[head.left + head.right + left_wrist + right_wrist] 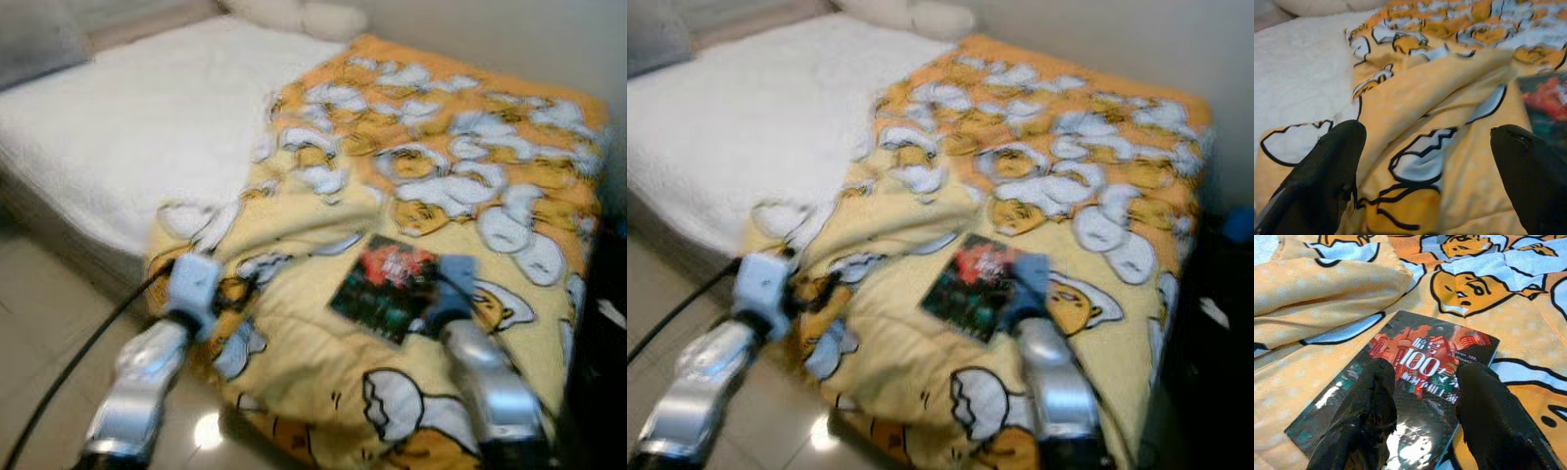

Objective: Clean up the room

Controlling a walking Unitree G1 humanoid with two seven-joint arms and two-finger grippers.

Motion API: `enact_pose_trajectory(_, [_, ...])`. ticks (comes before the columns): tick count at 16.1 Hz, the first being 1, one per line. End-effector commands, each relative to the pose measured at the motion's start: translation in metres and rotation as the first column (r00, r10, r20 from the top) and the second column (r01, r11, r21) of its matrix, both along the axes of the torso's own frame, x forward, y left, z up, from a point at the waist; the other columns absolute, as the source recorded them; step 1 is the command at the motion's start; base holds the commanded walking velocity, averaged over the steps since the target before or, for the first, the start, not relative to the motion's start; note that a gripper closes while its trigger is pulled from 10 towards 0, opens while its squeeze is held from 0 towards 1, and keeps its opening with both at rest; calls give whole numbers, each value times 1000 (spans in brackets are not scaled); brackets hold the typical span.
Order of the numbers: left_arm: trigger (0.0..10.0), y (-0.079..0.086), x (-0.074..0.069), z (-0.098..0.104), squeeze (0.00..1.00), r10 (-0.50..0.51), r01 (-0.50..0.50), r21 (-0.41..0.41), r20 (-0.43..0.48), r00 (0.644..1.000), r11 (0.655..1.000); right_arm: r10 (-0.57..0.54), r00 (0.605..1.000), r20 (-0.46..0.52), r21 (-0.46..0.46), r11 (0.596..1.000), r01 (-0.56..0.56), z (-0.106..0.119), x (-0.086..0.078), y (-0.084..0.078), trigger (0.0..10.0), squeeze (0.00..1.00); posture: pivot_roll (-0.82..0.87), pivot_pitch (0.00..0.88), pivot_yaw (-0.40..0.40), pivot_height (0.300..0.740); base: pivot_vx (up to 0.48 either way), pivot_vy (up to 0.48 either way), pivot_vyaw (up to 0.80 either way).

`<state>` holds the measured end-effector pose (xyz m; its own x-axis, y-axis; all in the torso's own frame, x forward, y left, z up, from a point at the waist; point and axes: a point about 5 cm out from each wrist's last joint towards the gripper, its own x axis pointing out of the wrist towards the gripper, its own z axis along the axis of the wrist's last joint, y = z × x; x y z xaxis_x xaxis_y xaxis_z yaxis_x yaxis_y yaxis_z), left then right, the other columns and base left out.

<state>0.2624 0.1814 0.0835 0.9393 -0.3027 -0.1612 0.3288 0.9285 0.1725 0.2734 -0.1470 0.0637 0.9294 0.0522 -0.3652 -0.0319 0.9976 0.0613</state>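
Right wrist view: you are looking down on a glossy book (1415, 382) with a dark red-and-green cover and white print, lying flat on the yellow cartoon-print blanket (1327, 298).
Right gripper (1425, 396): your two black fingers (1369, 411) sit apart, hovering right over the cover, one toward each side of the title; they are spread and hold nothing.
Left gripper (1425, 161): your fingers (1327, 171) are wide apart above a rumpled fold of the blanket, gripping nothing; whether they touch the cloth you cannot tell.
Book position: in the head views you see it (384, 287) near the foot end of the bed (118, 127), just ahead of your right arm and well to the right of your left arm.
Blanket: it covers the right half of the bed and spills over the near edge toward the floor (39, 323).
Bed: the left half shows a white cover, with pale pillows (299, 15) at the far end.
Sharpness: both head views are blurred.
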Motion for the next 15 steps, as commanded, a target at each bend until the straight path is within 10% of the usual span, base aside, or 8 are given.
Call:
enact_pose_trajectory(1, [10000,-11,3,5,0,-31,31,-13,18,999,999,-43,999,-4,-28,999,43,1,-1,-16,10000,0,-49,0,-23,740,319,0,0])
enact_pose_trajectory(15, [10000,-14,3,5,0,-73,72,39,14,997,997,-45,999,-14,21,999,46,-3,-1,-13,10000,0,-47,0,-15,740,44,0,0])
